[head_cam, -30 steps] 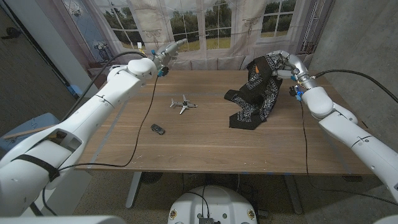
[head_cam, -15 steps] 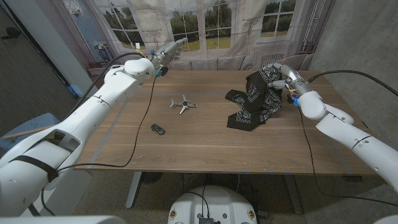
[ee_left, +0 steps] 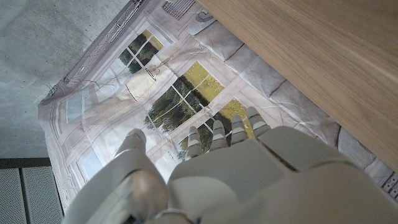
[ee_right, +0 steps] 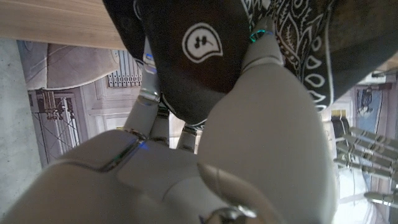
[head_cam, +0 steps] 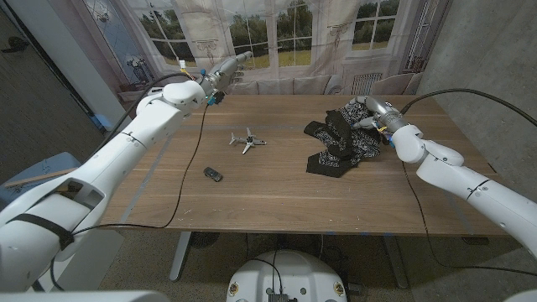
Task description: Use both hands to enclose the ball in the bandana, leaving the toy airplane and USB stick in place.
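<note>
The black paisley bandana (head_cam: pixel 342 147) lies bunched on the table's right half. My right hand (head_cam: pixel 370 112) grips its upper fold from the right side. In the right wrist view, my right hand (ee_right: pixel 236 155) closes around a black fold of the bandana with a white paisley mark. The toy airplane (head_cam: pixel 247 140) sits mid-table, and the dark USB stick (head_cam: pixel 213 174) lies nearer the front left. My left hand (head_cam: pixel 225 69) hovers over the far left edge, fingers stretched out and holding nothing.
Bare wooden table (head_cam: pixel 277 189) spreads between the USB stick and the bandana. A curtain printed with windows (head_cam: pixel 277 33) hangs behind the far edge. Black cables run from both wrists across the table. In the left wrist view, my left hand (ee_left: pixel 236 168) faces the curtain past the table edge (ee_left: pixel 323 56).
My right hand has come down and a little toward the middle with the bandana, which now lies lower and more bunched on the table. The left arm has hardly moved.
</note>
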